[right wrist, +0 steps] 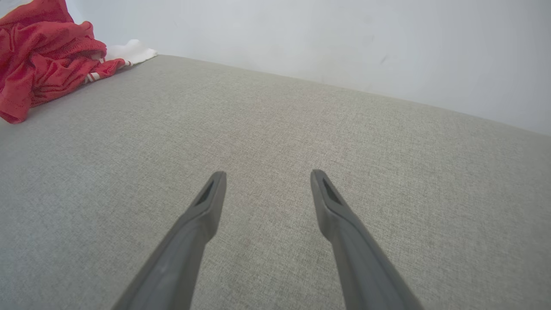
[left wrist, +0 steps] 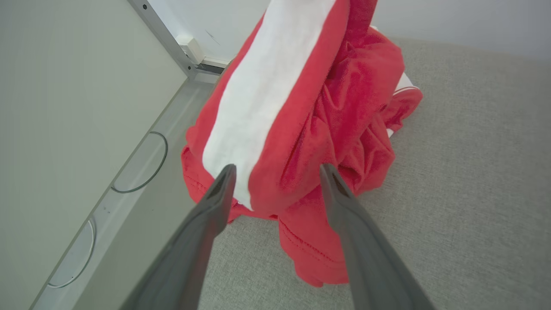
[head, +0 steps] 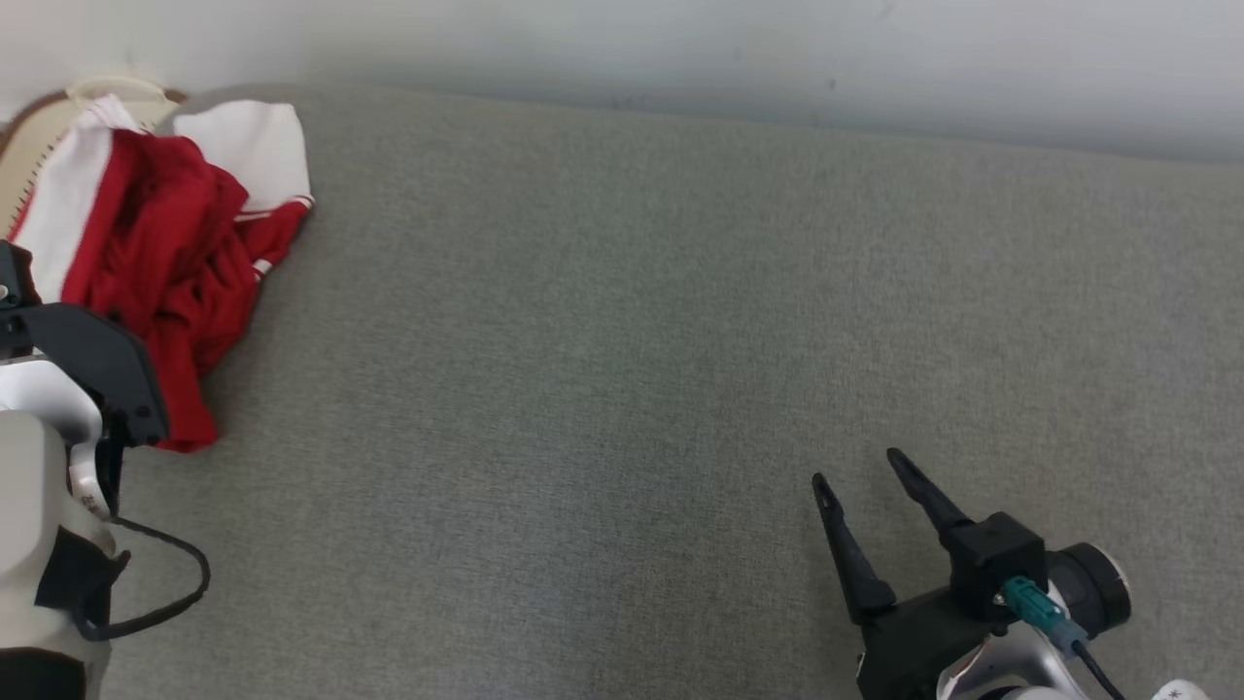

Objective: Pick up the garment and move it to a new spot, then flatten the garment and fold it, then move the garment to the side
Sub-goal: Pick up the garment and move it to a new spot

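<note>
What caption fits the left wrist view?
Open left gripper poised at the crumpled red-and-white garment on the grey surface.

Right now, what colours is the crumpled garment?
The garment is red with white panels, clearest in the left wrist view.

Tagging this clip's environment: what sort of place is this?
Probably an indoor garment-folding test setup: a crumpled red-and-white garment on a wide grey fabric-covered surface against a plain white wall.

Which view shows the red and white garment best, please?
Left wrist view: the garment looms large before the open left tool. The head view shows it crumpled at left; the right wrist view, small in a corner.
</note>
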